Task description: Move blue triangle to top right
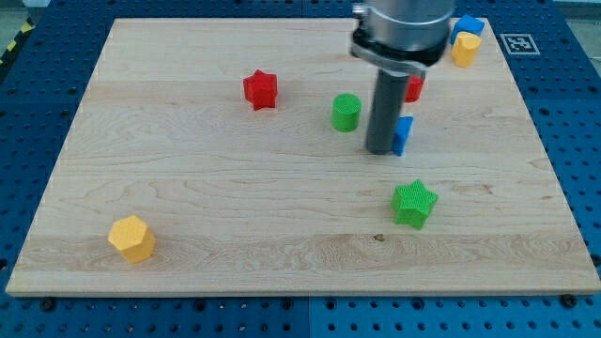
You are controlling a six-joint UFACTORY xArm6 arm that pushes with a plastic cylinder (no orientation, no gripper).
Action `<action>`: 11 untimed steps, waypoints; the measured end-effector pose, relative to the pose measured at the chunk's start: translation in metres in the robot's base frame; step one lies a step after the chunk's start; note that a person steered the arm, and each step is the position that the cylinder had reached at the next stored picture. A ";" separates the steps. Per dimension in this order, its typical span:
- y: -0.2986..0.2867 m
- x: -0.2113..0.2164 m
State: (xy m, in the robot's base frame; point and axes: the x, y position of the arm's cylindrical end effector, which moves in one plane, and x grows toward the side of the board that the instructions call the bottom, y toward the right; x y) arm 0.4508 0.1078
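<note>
The blue triangle (405,134) lies right of the board's middle, mostly hidden behind my rod. My tip (380,150) rests on the board touching the triangle's left side. A green cylinder (346,112) stands just left of the rod. A red block (414,89) peeks out behind the rod, above the triangle; its shape is hidden.
A red star (260,90) lies at upper left of centre. A green star (414,204) lies below the tip. A yellow hexagon (131,238) sits at bottom left. A yellow block (464,48) and a blue block (469,25) sit at the wooden board's (188,178) top right corner.
</note>
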 end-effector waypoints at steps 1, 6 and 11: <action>0.033 -0.004; 0.060 -0.088; 0.047 -0.173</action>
